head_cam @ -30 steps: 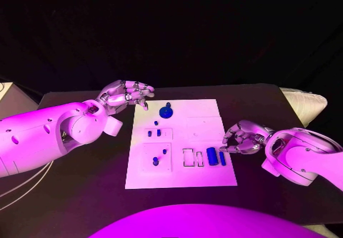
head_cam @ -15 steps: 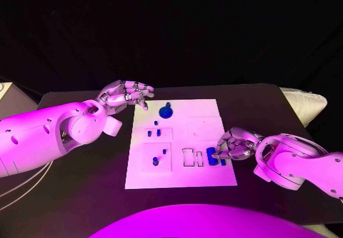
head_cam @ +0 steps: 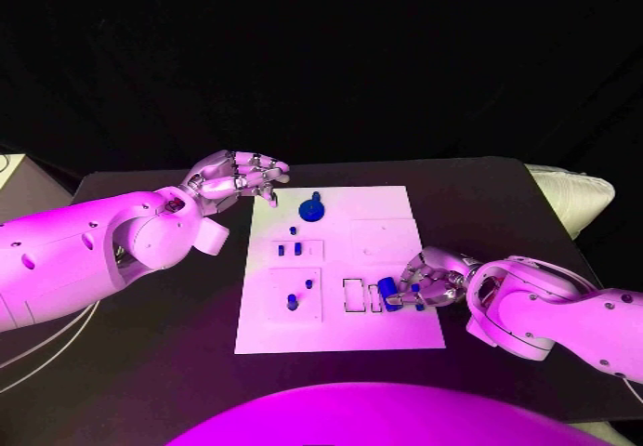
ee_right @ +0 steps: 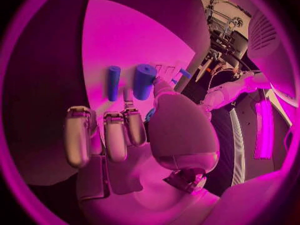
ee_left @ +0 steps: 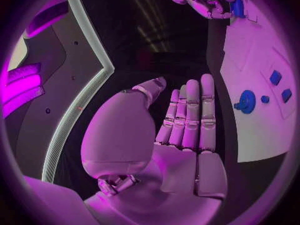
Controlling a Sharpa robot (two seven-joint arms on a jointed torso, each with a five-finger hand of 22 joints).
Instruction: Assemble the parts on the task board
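Observation:
The white task board lies mid-table. A thick blue cylinder and a thin one lie flat near its right edge. My right hand hangs low over them with bent fingers. In the right wrist view its thumb tip touches the thick cylinder, the thin cylinder lies free beside it, and nothing sits between the fingers. My left hand hovers off the board's far left corner, fingers straight and together, holding nothing. A round blue knob stands at the far end.
Small blue pieces sit in the left recesses. Two outlined slots lie left of the thick cylinder. A white ribbed object stands off the table's right side, and a pale box at the far left.
My right hand has moved left from the board's right edge onto the two cylinders, and the thick one has shifted slightly left. The left arm has not moved.

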